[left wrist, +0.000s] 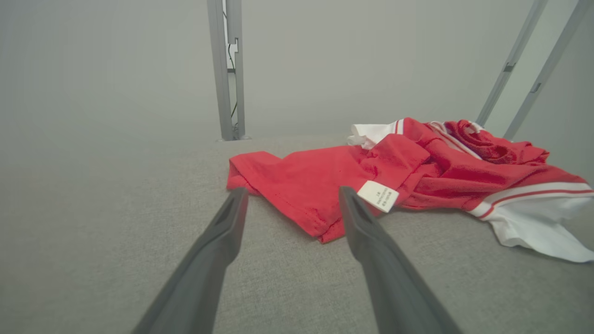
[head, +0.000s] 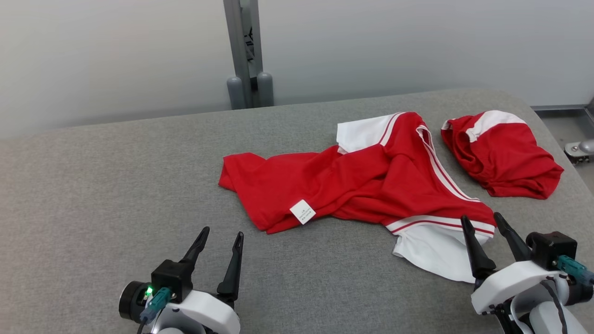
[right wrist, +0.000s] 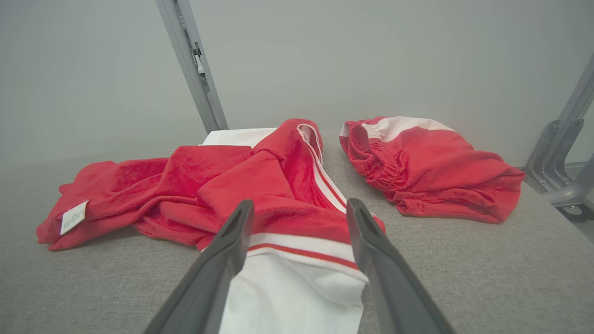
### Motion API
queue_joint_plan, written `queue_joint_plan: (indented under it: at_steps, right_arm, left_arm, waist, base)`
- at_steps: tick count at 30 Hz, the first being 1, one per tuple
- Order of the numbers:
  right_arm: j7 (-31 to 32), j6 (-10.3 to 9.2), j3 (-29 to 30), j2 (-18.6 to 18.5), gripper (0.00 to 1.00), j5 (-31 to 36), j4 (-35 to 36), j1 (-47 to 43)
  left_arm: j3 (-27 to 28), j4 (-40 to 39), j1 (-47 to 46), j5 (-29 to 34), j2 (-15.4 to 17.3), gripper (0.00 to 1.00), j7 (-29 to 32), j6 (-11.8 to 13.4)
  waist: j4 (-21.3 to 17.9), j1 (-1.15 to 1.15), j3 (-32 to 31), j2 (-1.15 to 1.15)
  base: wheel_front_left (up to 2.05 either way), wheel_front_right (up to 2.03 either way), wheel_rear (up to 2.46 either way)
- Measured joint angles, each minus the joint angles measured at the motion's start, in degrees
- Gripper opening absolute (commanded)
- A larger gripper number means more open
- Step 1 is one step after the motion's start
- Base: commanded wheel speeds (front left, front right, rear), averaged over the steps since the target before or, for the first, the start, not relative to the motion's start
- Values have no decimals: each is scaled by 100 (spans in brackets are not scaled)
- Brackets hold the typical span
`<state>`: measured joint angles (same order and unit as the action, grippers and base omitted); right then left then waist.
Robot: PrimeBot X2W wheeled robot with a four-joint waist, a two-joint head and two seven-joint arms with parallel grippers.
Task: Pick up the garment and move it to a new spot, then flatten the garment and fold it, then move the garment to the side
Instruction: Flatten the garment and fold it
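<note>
crosswise on the table, red garment, hem leftward; left gripper and right gripper agape, empty

left gripper: low on the left, two dark fingers spread wide, empty, pointing up and leaning a bit to the right | right gripper: low on the right, fingers spread wide, empty, leaning a bit left
</note>
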<state>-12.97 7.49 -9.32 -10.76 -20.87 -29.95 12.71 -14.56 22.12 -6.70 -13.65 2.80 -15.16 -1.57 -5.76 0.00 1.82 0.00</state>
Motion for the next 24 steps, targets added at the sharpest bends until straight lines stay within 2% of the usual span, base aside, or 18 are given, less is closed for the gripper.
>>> queue_joint_plan:
  at_steps: [13, 24]
  right_arm:
    - [-60, 0, -366, 143, 100, -64, 167, 298]
    - [-126, 0, -400, 153, 100, -120, 43, 451]
  left_arm:
    - [-302, 1693, -1257, 619, -2, 100, 1, -243]
    - [-248, 2327, -1818, 760, 21, 100, 1, -279]
  waist:
    - [-592, 0, 630, 0]
    - [-833, 0, 919, 0]
  base:
    - [0, 0, 0]
    - [0, 0, 0]
